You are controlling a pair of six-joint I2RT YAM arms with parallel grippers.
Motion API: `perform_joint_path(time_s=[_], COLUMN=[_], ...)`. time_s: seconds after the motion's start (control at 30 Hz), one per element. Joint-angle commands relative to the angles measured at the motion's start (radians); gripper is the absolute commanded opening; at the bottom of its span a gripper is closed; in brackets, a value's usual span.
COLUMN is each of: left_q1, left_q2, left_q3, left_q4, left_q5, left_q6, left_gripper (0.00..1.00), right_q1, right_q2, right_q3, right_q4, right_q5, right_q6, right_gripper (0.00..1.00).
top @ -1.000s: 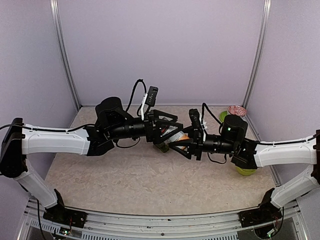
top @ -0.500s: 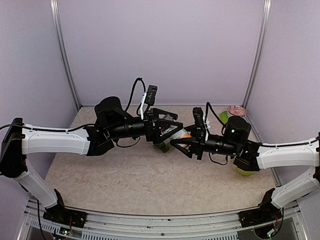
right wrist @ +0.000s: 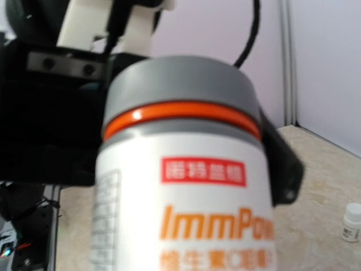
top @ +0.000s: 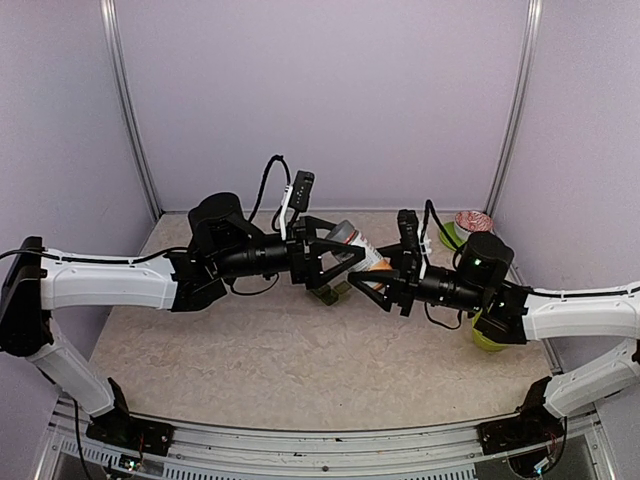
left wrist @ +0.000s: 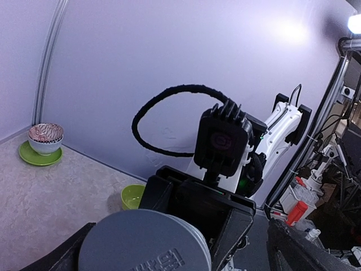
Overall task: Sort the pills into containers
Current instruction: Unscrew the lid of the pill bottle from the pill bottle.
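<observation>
Starts nearest with a metal rail (top: 320,440) along the table edge, both arm bases bolted to it. Spreads beyond as a beige, marbled table (top: 250,370), matt and lightly mottled. Carries a lime-green bowl (top: 490,343) near the right side, partly under the right arm.

Joins both arms nose to nose above mid-table. Has the right gripper (top: 375,276) reaching in from the right, jaws partly closed and clamped on the white body of the pill bottle (top: 362,252), well off the surface. Tilts that bottle with its grey cap (left wrist: 144,245) up and to the left, an orange ring just under the cap. Has the left gripper (top: 345,256) at full spread, gripping nothing, the cap between its fingers; cannot tell whether either finger touches it. Shows an olive-green object (top: 327,296) on the table just beneath the two grippers, mostly hidden.

Sets a patterned bowl (left wrist: 45,133) on a green saucer (left wrist: 34,160) in the far right corner.

Closes the space with pale lilac wall panels (top: 320,100) on the left, far and right, and aluminium posts (top: 125,110) at the far corners. Opens, in the left wrist view, onto a cluttered room with a bright lamp (left wrist: 354,23) past the right arm.
</observation>
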Motion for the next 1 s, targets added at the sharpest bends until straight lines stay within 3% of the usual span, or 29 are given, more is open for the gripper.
perform_joint_path(time_s=[0.0, 0.4, 0.97], left_q1=[0.009, 0.004, 0.002], left_q2=[-0.048, -0.021, -0.045], left_q3=[-0.015, 0.028, -0.011], left_q4=[-0.003, -0.01, -0.015], left_q5=[-0.026, 0.054, 0.048], left_q6=[0.016, 0.031, 0.041], left_gripper=[0.99, 0.99, 0.99], right_q1=[0.002, 0.004, -0.016], right_q2=[-0.007, 0.092, -0.024], right_q3=[0.017, 0.034, -0.035], right_q4=[0.034, 0.093, 0.046], right_q5=[-0.122, -0.154, 0.065], right_q6=[-0.024, 0.032, 0.013], right_gripper=[0.07, 0.07, 0.05])
